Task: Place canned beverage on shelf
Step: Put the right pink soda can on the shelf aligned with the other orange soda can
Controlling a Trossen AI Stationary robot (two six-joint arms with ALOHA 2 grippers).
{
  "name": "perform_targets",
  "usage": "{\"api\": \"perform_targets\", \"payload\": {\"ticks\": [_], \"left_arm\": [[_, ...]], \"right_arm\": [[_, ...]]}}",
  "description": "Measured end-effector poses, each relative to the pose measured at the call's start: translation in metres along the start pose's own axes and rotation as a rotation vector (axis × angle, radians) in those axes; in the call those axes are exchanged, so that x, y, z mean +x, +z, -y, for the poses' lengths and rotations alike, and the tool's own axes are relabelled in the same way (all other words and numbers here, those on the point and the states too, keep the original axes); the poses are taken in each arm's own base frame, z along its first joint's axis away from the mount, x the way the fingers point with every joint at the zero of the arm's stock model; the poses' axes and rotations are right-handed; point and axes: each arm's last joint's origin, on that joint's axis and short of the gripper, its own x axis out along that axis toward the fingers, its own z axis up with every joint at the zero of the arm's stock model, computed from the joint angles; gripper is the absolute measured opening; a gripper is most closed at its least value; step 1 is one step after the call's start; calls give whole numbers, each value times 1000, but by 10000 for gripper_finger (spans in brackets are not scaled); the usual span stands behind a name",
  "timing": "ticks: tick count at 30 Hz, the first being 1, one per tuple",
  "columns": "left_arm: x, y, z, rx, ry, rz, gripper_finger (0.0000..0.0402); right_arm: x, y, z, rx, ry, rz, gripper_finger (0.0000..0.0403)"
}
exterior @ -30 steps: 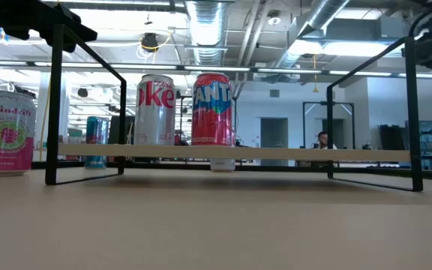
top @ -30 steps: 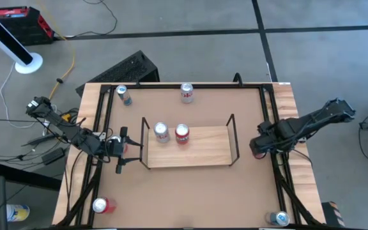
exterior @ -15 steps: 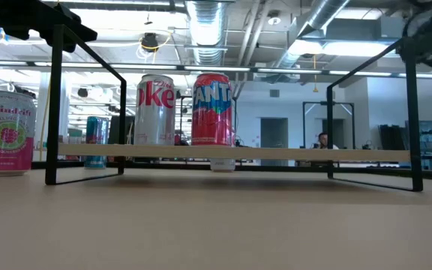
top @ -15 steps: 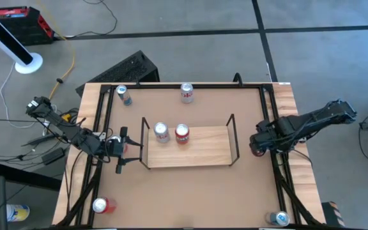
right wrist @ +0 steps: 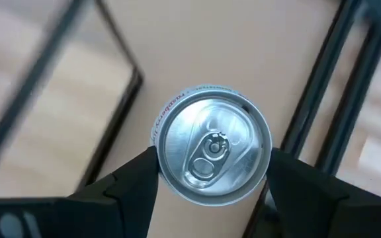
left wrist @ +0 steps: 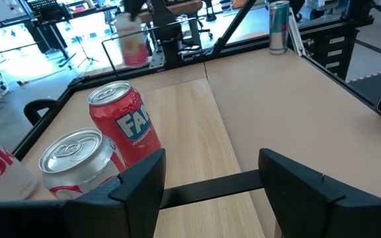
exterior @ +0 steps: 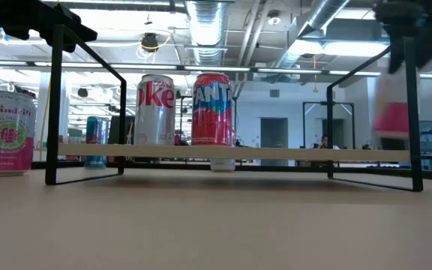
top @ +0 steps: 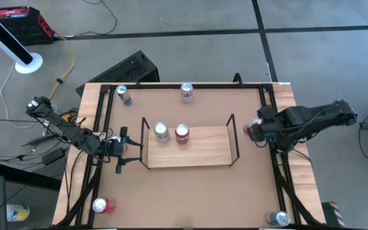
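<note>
Two cans [top: 171, 133] crowd the shelf's [top: 203, 150] left end; its right half lies open between wire uprights [top: 234, 137].

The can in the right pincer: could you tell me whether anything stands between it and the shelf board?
Only the shelf's right wire upright does. The can, held in the right pincer, is just outside it; the board's right half beyond is bare.

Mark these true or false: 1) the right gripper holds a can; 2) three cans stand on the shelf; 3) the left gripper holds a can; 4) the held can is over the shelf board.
1) True: the right gripper is shut on a can.
2) False: the shelf carries two, a silver can and a red can.
3) False: the left gripper is open, by the shelf's end.
4) False: the can hangs outside the shelf's right end.
</note>
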Motion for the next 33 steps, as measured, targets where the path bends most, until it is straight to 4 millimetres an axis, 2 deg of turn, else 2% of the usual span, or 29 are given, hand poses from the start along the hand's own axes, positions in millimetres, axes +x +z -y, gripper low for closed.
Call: {"api": "perform_targets", "payload": {"ticks": [8, 19, 22, 27, 33], "left_arm": [[0, 0, 0, 0, 0, 0, 228], [0, 0, 0, 0, 0, 0, 228], [0, 0, 0, 0, 0, 0, 228], [0, 0, 0, 0, 0, 0, 228], [0, 0, 0, 0, 0, 0, 228]], "right_arm": [[0, 46, 0, -87, -124, 182, 274], [23, 126, -25, -231, 24, 322, 273], [36, 134, -32, -255, 83, 274, 274], [53, 137, -45, -307, 110, 204, 274], [57, 137, -62, -375, 183, 226, 274]]}}
